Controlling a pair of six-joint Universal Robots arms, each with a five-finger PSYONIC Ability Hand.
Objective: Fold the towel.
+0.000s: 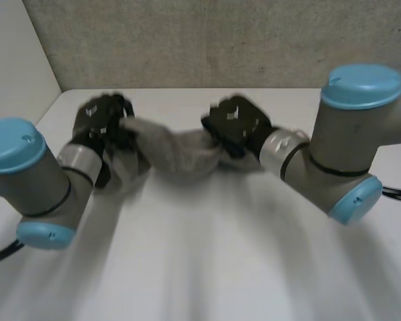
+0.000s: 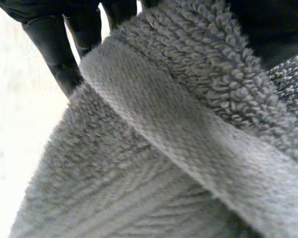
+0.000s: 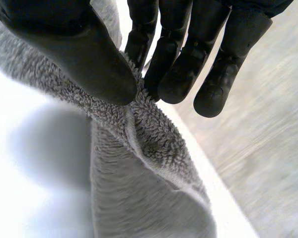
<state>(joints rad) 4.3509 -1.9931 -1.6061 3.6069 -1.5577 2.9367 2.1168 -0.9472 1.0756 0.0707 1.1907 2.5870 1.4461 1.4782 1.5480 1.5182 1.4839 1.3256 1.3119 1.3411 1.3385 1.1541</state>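
The grey towel (image 1: pixel 180 157) hung bunched in the air between the two hands, above the far middle of the white table (image 1: pixel 207 267), sagging in a loose swag and not spread flat. The left hand (image 1: pixel 103 124) held its 9 o'clock end and the right hand (image 1: pixel 235 124) its 3 o'clock end, with more cloth drooping from the left hand toward 6 o'clock.

In the right wrist view the thumb (image 3: pixel 94 64) pressed a ridge of terry against the fingers (image 3: pixel 176 74), which lay close together and nearly straight. It was a clear pinch on a gathered edge, with the rest of the cloth falling away beneath. In the left wrist view the woven hem band ran across just under the palm. The fingers (image 2: pixel 57 49) went down behind the cloth, close side by side, while a dark part of the hand sat over the pile on the other side. That looked like a pinch on the hem edge, though the contact itself was hidden by the cloth.

As a judgement, the fold was at an early stage. The towel was picked up by two points but showed no flat layer and no crease, and the hands were near each other, so the cloth was slack. Left to do, it seemed, were stretching it out, laying it down, bringing one half over the other and squaring the edges.
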